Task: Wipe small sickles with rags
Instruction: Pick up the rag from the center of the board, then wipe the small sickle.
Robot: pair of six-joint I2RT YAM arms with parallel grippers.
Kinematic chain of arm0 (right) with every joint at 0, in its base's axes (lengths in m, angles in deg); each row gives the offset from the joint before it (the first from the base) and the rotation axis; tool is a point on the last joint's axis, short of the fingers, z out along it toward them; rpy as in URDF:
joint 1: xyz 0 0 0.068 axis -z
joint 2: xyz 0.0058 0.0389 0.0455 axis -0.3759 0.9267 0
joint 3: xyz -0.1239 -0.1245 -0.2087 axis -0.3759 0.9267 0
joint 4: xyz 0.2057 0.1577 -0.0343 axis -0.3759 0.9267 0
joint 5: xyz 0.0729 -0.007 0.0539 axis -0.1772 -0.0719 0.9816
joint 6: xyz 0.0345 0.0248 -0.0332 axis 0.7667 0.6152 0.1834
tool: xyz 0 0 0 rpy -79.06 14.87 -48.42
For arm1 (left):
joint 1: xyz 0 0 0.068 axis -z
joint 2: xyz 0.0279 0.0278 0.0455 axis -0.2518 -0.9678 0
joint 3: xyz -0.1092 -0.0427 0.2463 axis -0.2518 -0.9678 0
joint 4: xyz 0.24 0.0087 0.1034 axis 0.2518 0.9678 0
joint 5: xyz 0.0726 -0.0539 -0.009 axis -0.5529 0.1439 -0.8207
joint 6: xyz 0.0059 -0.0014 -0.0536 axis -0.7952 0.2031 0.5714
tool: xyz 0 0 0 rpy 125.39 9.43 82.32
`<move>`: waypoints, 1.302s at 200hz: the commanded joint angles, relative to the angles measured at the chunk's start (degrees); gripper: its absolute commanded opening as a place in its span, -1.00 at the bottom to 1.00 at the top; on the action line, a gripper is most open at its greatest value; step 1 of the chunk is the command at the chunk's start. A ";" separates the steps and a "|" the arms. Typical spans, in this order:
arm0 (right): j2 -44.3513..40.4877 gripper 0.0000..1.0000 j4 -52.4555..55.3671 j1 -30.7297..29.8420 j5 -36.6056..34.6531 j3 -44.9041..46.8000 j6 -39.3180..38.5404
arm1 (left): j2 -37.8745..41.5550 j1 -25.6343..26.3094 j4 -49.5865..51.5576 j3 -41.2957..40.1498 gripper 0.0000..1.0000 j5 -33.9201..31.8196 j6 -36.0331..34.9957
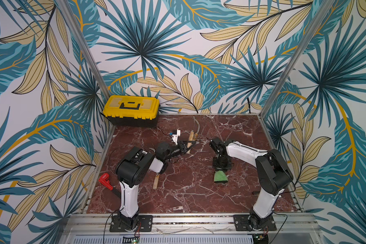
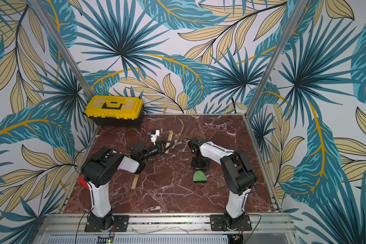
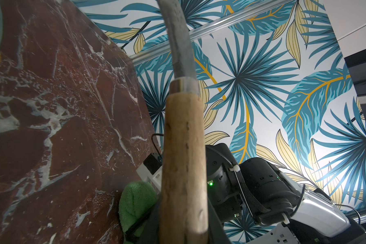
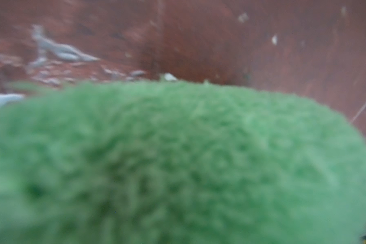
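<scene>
The green rag (image 1: 220, 177) lies on the red worktop (image 1: 190, 196). The right fingers (image 1: 220, 168) point down onto the rag's far end. They are nearly closed. Left of the rag, one small sickle (image 1: 156, 179) lies partly under the left arm. Behind the rag and to its left, the left fingers (image 1: 186, 147) are closed tight on the wooden handle of a second sickle (image 3: 183, 158). A bit farther from the rag lies a third sickle (image 2: 178, 135). Farthest back, left of the rag, sits a yellow toolbox (image 1: 131, 109).
</scene>
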 commanded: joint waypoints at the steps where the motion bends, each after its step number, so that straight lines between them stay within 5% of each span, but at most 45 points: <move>1: -0.55 -0.66 2.48 0.04 -2.12 -2.68 -8.58 | 0.19 -0.61 -2.73 0.00 -1.00 1.61 0.39; 104: -9.26 -0.85 -3.78 0.01 -3.66 -9.17 -34.35 | 2.66 -0.51 -2.73 -1.88 -1.00 9.69 4.86; 260: -4.98 -0.85 -6.07 0.17 3.23 -17.09 -37.80 | 2.80 6.74 -2.73 -2.66 -1.00 9.20 4.80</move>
